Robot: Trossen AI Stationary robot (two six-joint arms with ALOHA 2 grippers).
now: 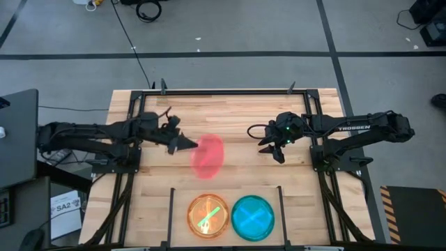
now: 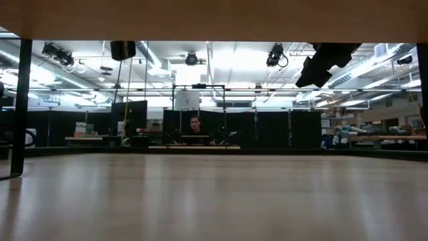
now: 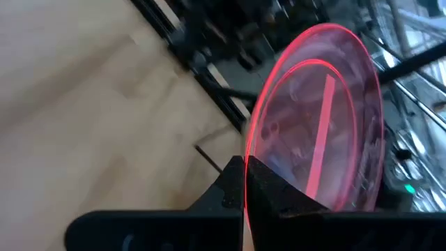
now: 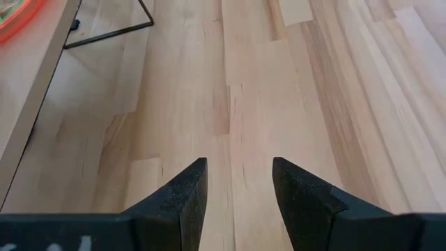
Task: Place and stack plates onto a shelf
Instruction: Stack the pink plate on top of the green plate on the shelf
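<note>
two plates, orange (image 1: 208, 214) and cyan (image 1: 252, 217), already sit on the shelf (image 1: 171, 209). your left gripper (image 1: 187, 145) pinches the pink plate's (image 1: 209, 156) rim mid-table; level it before lowering. right gripper (image 1: 276, 150) hangs parted, empty.

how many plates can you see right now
3. A pink plate is held at its edge by the left gripper above mid-table. An orange plate and a cyan plate lie side by side on the shelf. More may be stacked beneath them.

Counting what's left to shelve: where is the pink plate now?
High view: the pink plate is mid-table, held by the left hand, above the orange plate.
</note>
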